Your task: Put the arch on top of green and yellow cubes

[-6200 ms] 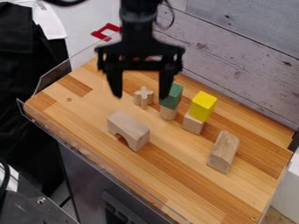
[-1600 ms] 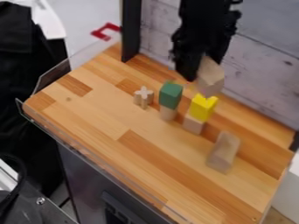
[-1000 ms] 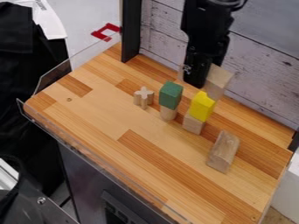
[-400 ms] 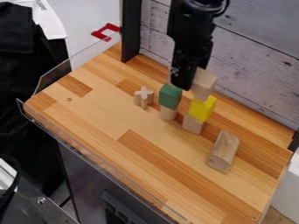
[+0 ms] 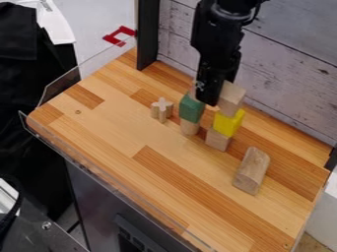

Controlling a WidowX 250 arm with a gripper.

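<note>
Find the arch (image 5: 231,97) right of upper centre in the frame, clamped mid-span in the end effector (image 5: 212,97), over the green cube (image 5: 191,109) and yellow cube (image 5: 227,123); cannot tell if fully seated. Could topple either cube if released off-centre. Legs down, long axis running left to right, dipping slightly rightward.
</note>
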